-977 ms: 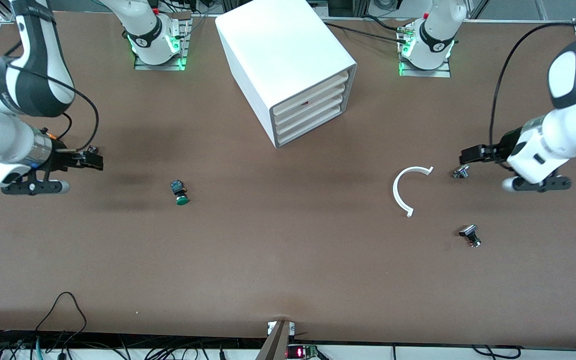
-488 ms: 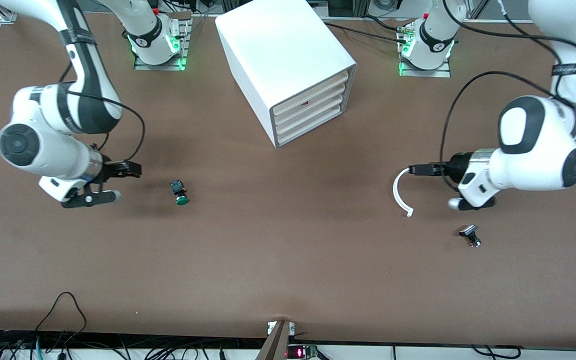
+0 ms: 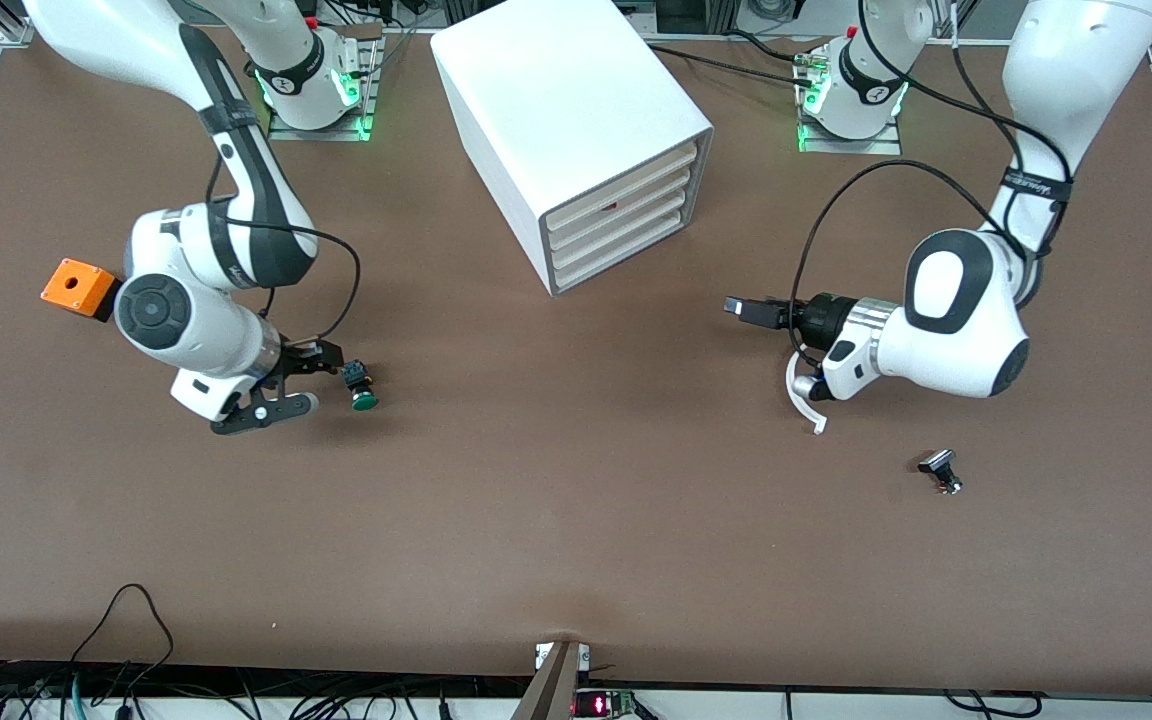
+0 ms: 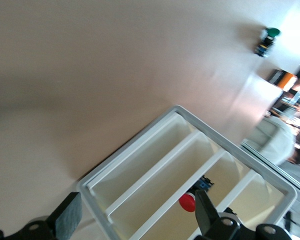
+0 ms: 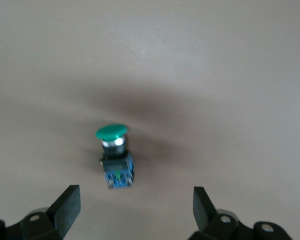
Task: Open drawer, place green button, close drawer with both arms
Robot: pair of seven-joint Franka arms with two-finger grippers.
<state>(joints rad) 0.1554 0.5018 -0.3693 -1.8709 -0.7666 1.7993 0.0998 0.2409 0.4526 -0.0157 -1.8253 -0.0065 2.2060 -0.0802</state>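
The white cabinet (image 3: 576,120) stands mid-table with all four drawers shut; the drawer (image 3: 626,250) is the lowest one. In the left wrist view the drawer (image 4: 140,157) is the strip nearest the table. The green-capped button (image 3: 363,386) lies on its side on the table toward the right arm's end. My right gripper (image 3: 326,375) is open well above it; in the right wrist view the button (image 5: 115,157) lies just ahead of the open gripper (image 5: 135,210). My left gripper (image 3: 741,308) is open and empty, facing the cabinet front; it shows in its own view (image 4: 135,220).
A white curved strip (image 3: 804,400) lies under the left arm's wrist. A black-capped button (image 3: 939,468) lies nearer the front camera. An orange box (image 3: 81,288) sits by the right arm's elbow. A red-capped button (image 4: 187,202) shows in an upper drawer.
Both arms swung inward. My right gripper moved toward the green button. My left gripper crossed over the white curved strip toward the cabinet front, and the arm now hides the silver knob.
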